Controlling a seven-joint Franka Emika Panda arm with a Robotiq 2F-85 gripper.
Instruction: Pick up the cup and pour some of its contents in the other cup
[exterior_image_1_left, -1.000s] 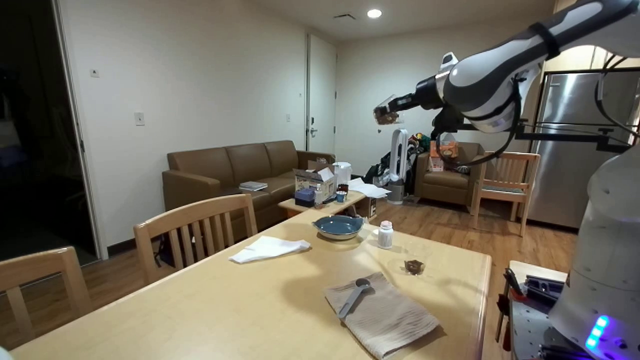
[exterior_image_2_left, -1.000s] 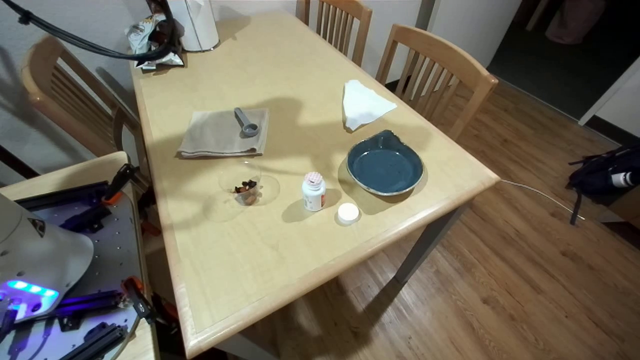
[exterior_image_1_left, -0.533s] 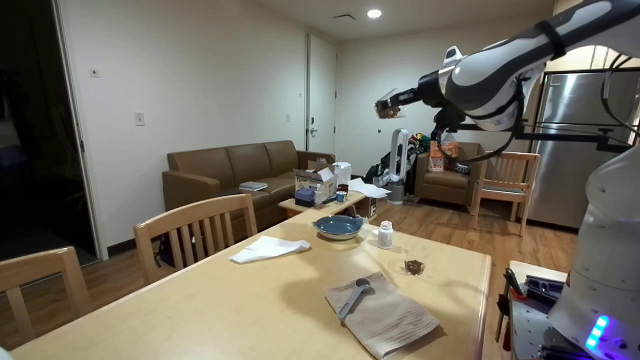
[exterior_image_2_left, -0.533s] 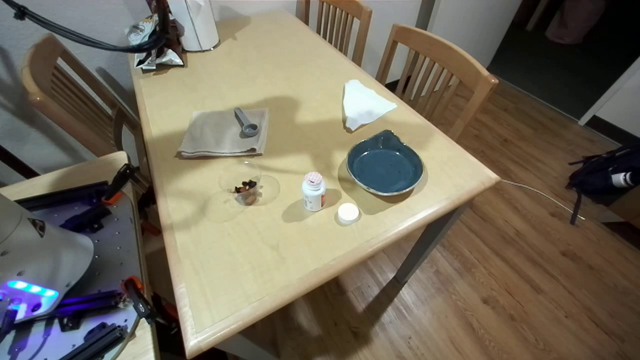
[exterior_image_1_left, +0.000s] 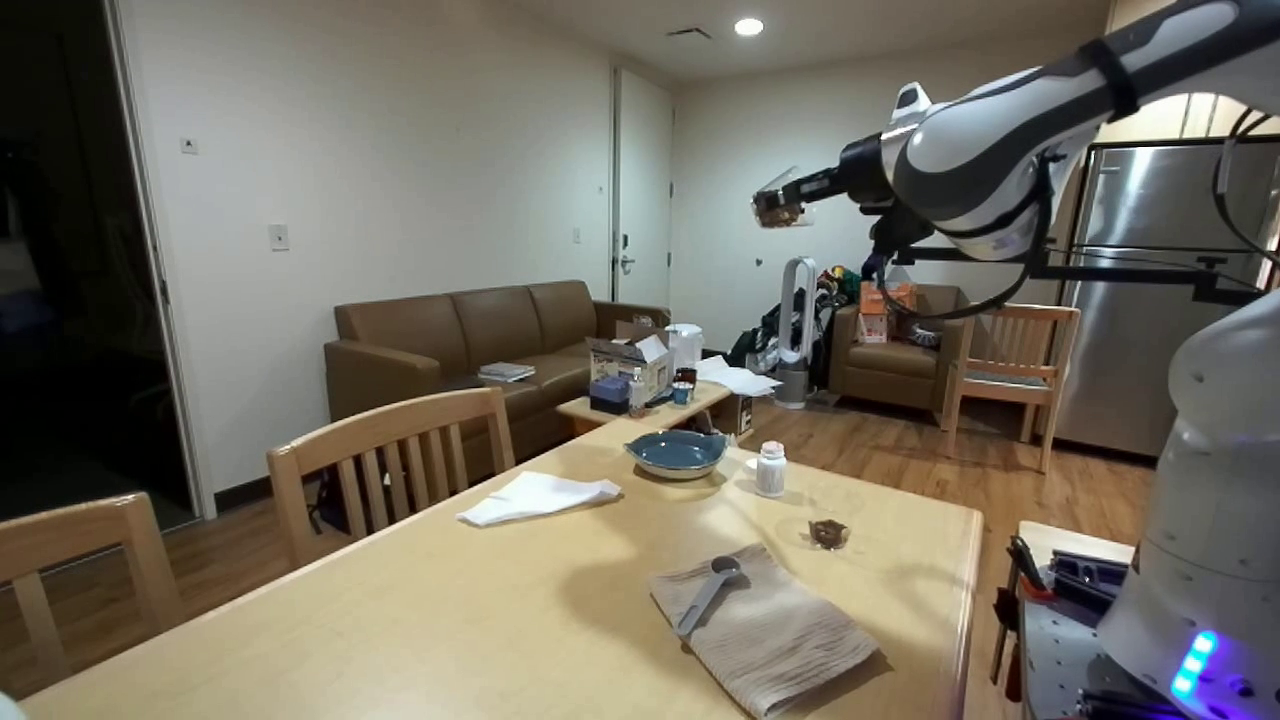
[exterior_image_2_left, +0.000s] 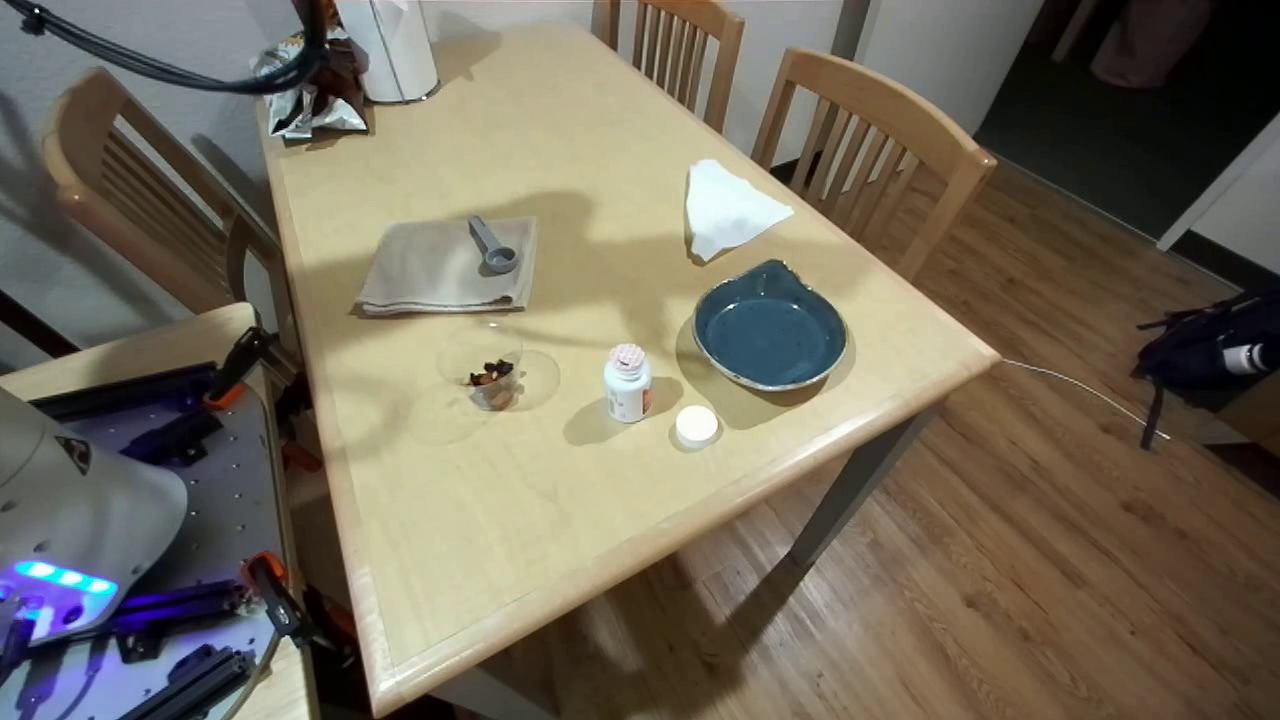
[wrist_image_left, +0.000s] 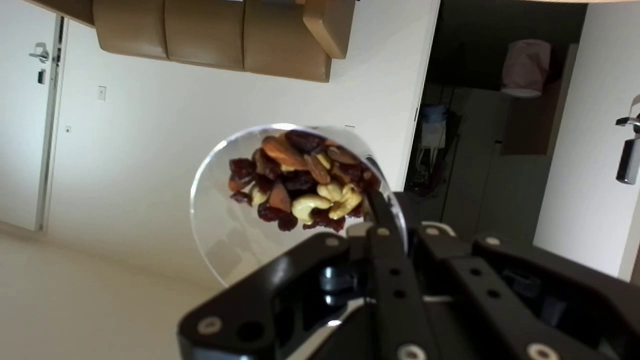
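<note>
Finding a napkin (exterior_image_1_left: 540, 497) leftmost on the table (exterior_image_1_left: 450, 640), perhaps kept handy for wiping; white, thin, pointed at one end. Meeting next a dish (exterior_image_1_left: 675, 455), apparently set aside from the pouring; shallow, round, glossy blue inside. Coming to a spoon (exterior_image_1_left: 706, 600) on a folded cloth (exterior_image_1_left: 795, 640), likely laid there to stay clean; smooth grey against ribbed beige. Passing a bottle (exterior_image_1_left: 770, 472), upright and lidless, perhaps no part of this job; white, plastic-looking, pinkish at the mouth. Looking up then to the cup (wrist_image_left: 222, 240), held high and tilted in the gripper (wrist_image_left: 392, 215), pinched narrowly by the clear thin wall, apparently to leave the mouth free for pouring. Seeing a mix (wrist_image_left: 300, 177) heaped inside: curved pale cashews (wrist_image_left: 302, 205), smooth brown almonds (wrist_image_left: 281, 151), wrinkled dark-red fruit (wrist_image_left: 271, 212). Reaching, lower and farther right, the other cup (exterior_image_1_left: 828, 538), well apart from the held one: clear, upright, standing in the open as the likely target, with a small dark heap (exterior_image_2_left: 492, 374) inside. Probably calling next for a slow tilt right above that mouth
</note>
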